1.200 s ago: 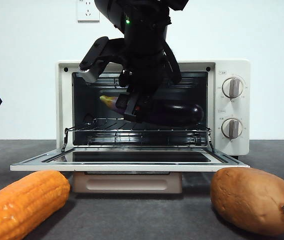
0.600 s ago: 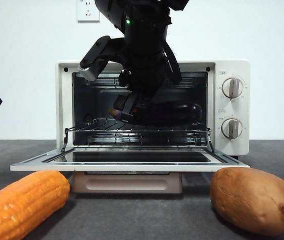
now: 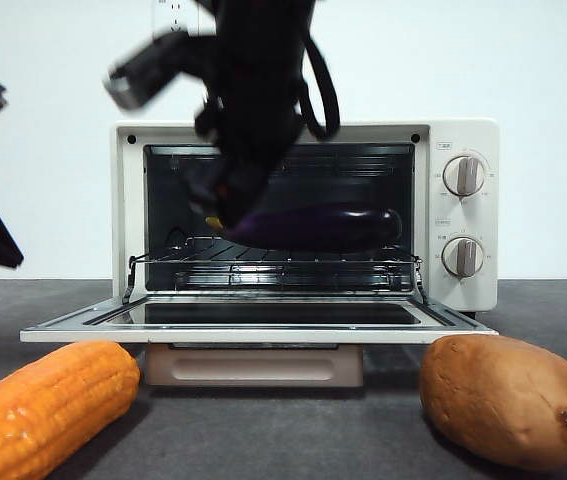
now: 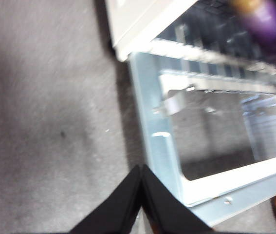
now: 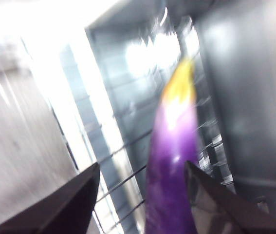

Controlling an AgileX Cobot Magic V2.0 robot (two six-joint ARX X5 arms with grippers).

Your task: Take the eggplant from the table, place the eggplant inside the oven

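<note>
- Lying lengthwise inside the oven (image 3: 463, 135), the eggplant (image 3: 333, 227) sits on or just above the wire rack (image 3: 273, 262), its yellowish stem tip (image 5: 179, 87) pointing toward the cavity's left side; motion blur hides whether it touches the wires.
- Right gripper (image 5: 142, 175) hangs over the eggplant's stem half, coming down from the top edge in the front view, blurred; its jaws are spread, one on each side of the purple body, not clamping it.
- Left gripper (image 4: 141, 195) is moving down above the table (image 4: 40, 122) beside the open door's (image 3: 263, 325) left corner, jaws pressed together and holding nothing.
- Door lies flat and fully down; cavity above the eggplant is open.
- Corn cob (image 3: 43, 405) and sweet potato (image 3: 508, 400) rest on the table in front, flanking the door.
</note>
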